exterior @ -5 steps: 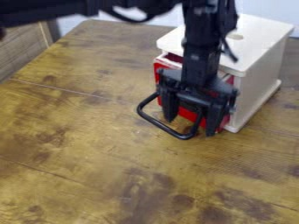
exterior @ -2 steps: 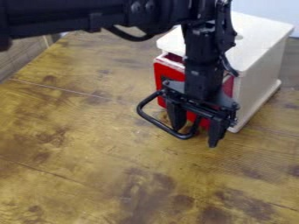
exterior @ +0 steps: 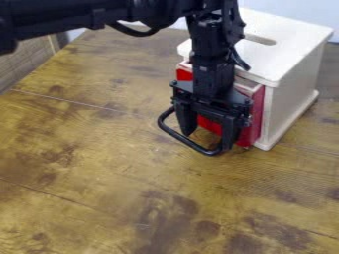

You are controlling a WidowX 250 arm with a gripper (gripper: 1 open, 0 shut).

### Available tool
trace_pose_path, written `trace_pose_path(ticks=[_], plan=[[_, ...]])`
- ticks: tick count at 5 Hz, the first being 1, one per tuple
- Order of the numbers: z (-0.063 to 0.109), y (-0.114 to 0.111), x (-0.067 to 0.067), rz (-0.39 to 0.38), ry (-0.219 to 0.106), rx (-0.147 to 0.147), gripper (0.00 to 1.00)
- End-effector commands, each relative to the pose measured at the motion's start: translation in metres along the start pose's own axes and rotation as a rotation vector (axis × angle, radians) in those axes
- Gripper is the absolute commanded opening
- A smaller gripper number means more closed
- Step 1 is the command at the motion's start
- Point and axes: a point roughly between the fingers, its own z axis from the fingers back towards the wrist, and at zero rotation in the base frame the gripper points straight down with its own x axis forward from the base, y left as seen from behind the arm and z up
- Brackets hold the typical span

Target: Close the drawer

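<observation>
The red drawer sits in the pale wooden cabinet at the upper right, its flat red front almost level with the cabinet's face. Its large black loop handle sticks out toward the lower left, low over the table. My black gripper hangs straight down in front of the drawer front, jaws open, one finger left and the other right, over the handle's base. It hides the black plate and most of the drawer front. Nothing is held.
The worn wooden table spreads to the left and front. The cabinet's top has a long slot. My dark arm reaches in from the upper left, above the table's back edge.
The gripper has moved up and left, back toward the drawer front. The drawer and handle have slid toward the cabinet, so less red shows.
</observation>
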Motion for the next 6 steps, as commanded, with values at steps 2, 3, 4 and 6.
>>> trace_pose_path(ticks=[2,3,4,6], plan=[[-0.01,0.014,0.004,0.008,-0.032,-0.008,1.0],[-0.024,0.007,0.002,-0.013,-0.02,-0.009,1.0],[-0.037,0.001,0.001,-0.031,-0.007,-0.009,1.0],[-0.043,0.011,0.007,0.01,0.023,-0.008,1.0]])
